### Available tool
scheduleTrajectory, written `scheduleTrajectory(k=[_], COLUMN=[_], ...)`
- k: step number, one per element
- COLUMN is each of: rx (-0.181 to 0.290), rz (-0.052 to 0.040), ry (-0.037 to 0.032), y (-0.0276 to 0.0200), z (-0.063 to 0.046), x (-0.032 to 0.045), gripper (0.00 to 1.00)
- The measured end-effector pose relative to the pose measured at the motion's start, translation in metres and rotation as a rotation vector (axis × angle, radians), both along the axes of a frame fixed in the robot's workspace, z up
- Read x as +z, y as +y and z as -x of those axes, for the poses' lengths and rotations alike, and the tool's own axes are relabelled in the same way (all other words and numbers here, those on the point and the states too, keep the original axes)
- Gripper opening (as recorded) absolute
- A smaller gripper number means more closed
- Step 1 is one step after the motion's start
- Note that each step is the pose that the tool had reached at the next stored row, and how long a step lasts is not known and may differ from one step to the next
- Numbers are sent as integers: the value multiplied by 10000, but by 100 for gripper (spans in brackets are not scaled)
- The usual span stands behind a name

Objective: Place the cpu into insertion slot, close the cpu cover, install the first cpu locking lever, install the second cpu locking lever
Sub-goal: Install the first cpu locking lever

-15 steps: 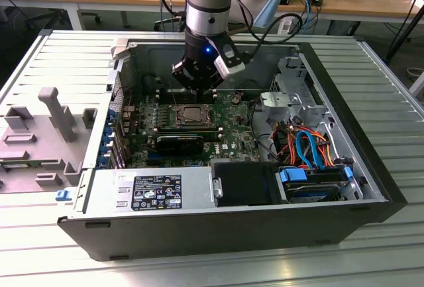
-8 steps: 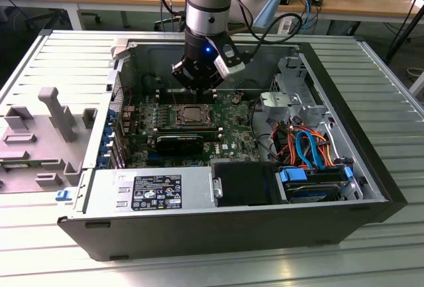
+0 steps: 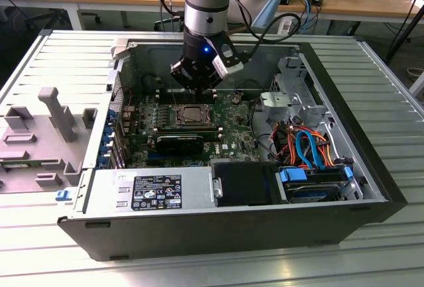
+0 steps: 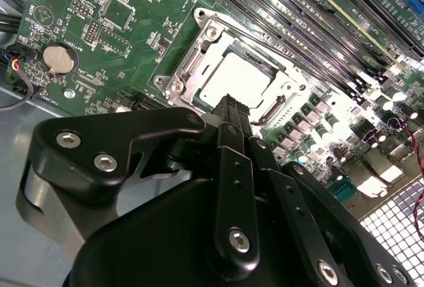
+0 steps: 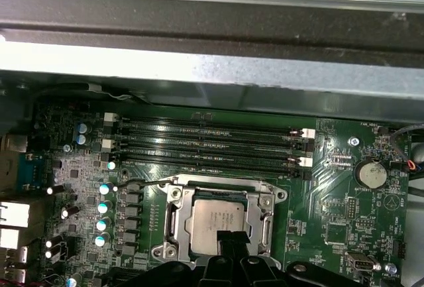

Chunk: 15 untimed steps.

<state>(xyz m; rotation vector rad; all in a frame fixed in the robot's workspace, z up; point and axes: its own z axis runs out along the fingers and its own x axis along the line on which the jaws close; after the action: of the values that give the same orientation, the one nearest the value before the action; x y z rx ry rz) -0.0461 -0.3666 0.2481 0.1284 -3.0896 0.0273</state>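
Silver-grey metal marks the cpu (image 5: 218, 221), which lies flat in the insertion slot (image 3: 195, 116) on the green motherboard (image 4: 99, 42), with the cpu cover (image 5: 173, 217) folded down around it as a frame. The gripper (image 4: 230, 105) hangs just above the socket; its fingers (image 5: 224, 242) look pressed together and hold nothing. A thin wire locking lever (image 5: 142, 181) runs beside the socket on the side of the memory slots (image 5: 212, 141); I cannot tell whether it is latched. The risk, as I judge it, lies in the narrow target: fingers that come down slightly off could slip from the springy wire and strike the capacitors (image 5: 103, 207) or scrape the chip's top. If the cover sits slightly high, forcing a lever could load the chip unevenly.
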Motion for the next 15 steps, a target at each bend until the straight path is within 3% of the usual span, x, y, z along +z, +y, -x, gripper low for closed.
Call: scheduleTrajectory(k=[15], rx=[0], rz=[-11], ry=[0], y=[0], z=[71], x=[7], gripper=[11])
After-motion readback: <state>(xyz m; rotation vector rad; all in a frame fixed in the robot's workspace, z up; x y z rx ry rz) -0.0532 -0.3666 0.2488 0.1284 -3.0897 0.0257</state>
